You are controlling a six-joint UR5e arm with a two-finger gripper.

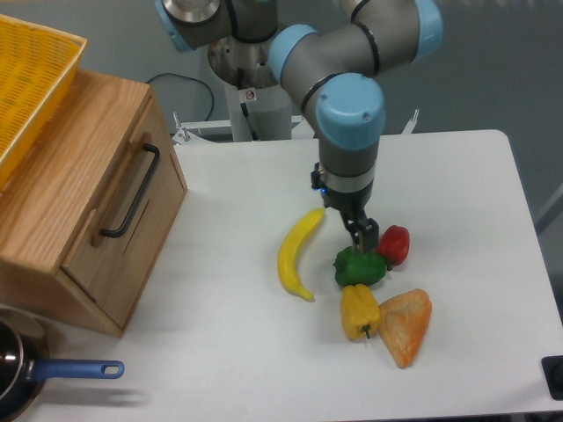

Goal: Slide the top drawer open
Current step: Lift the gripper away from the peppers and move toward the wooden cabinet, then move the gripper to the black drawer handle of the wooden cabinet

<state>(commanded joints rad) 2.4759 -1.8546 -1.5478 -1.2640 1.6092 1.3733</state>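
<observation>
Camera view: fixed, looking down across the worktop (440, 176) from its front.
Fingers: the gripper (361, 237) points straight down, its tip high above the green pepper (358, 266); the fingers hold nothing, though from this angle I cannot tell for sure whether there is a gap between them.
Nearest things: red pepper (395, 244) just right of the tip in the picture, banana (296, 255) just left of it, yellow pepper (359, 311) and an orange wedge (405, 326) nearer the camera.
Top drawer: the top drawer (110, 207) sits closed in the oak box at the picture's left edge, well apart from the gripper.
Direction: from the fingers, the target lies far toward the picture's left, beyond the banana.
Handle axis: the black bar handle (130, 191) runs along the drawer front, from upper right to lower left in the picture, standing off the panel.
Judgement: the coming move likely calls for a long crossing leftward, then fingers set across that bar.
Other: yellow basket (26, 83) on top of the box; pan (35, 374) at the lower left.
</observation>
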